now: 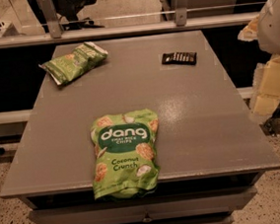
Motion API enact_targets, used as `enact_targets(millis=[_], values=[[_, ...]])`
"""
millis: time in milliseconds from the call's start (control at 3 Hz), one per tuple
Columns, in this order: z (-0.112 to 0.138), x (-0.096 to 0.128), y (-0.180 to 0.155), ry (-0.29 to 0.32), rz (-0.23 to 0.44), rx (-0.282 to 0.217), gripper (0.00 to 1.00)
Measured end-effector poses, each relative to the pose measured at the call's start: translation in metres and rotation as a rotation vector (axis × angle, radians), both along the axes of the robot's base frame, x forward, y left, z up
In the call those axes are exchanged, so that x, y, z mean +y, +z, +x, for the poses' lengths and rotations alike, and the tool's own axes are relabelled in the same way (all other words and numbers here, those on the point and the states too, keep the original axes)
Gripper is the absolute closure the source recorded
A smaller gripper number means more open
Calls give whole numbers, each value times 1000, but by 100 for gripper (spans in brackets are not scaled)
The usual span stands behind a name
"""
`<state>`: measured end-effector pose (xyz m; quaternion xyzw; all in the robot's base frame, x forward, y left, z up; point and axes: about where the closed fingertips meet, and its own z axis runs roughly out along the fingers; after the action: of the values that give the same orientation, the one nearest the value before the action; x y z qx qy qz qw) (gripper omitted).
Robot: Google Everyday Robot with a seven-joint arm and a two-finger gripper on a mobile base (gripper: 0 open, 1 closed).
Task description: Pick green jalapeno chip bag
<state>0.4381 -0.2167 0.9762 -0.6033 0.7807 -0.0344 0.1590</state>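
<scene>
The green jalapeno chip bag (74, 63) lies crinkled on the far left of the grey table (194, 108), its whitish sealed ends pointing left and right. My gripper (268, 102) hangs at the right edge of the view, beyond the table's right side and far from the bag, with pale yellowish fingers pointing down.
A larger light-green "dang Coconut Crunch" bag (126, 153) lies at the table's front edge, overhanging it. A small flat black bar (179, 58) lies at the far right. A rail and chair legs stand behind the table. Drawers sit below the front edge.
</scene>
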Motion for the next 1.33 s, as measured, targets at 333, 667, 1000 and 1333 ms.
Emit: enact_targets(millis=[333, 667, 1000, 1333], values=[[0, 0, 0, 0, 0, 0, 0], [13, 16, -4, 25, 38, -7, 0], [63, 72, -20, 80, 144, -42, 0], [109, 123, -30, 127, 235, -105, 0]])
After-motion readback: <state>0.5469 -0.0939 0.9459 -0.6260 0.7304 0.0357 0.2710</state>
